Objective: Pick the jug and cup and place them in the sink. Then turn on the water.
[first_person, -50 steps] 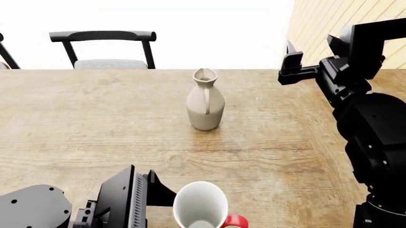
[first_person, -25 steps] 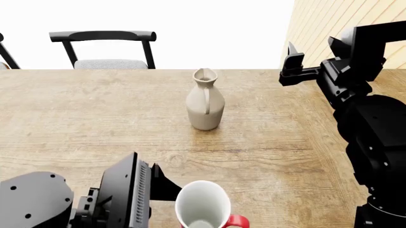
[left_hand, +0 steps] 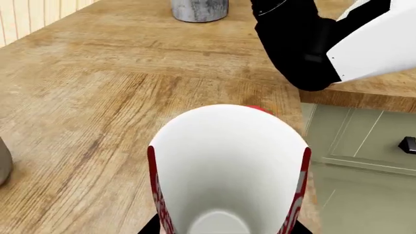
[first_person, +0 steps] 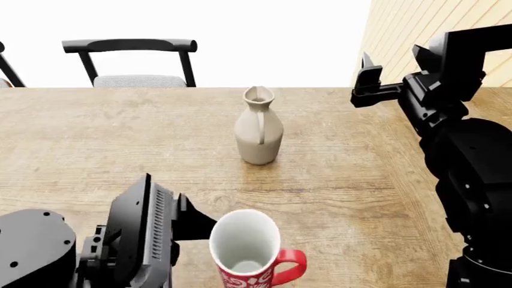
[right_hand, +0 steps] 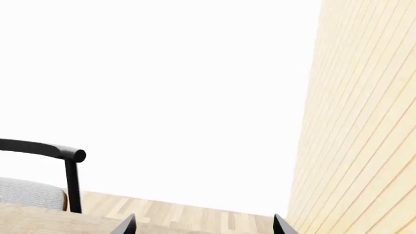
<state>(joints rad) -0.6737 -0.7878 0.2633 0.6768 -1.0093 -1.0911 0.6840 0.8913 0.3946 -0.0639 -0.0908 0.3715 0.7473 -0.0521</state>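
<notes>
Room: white backdrop, plank wall (first_person: 416,30) on my right, black chair (first_person: 132,60) behind.
Counter (first_person: 96,144): pale wood grain.
Jug (first_person: 258,127): mid-counter, upright, handle facing me.
Cup (first_person: 246,252): near edge, upright, handle rightward.
Left tool (first_person: 188,225): against cup; grip unclear.
Right tool (right_hand: 202,225): raised, jaws apart, empty.

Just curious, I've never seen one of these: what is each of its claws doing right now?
Left gripper: closed on the red cup.
Right gripper: open, holding nothing, away from the jug.
</notes>
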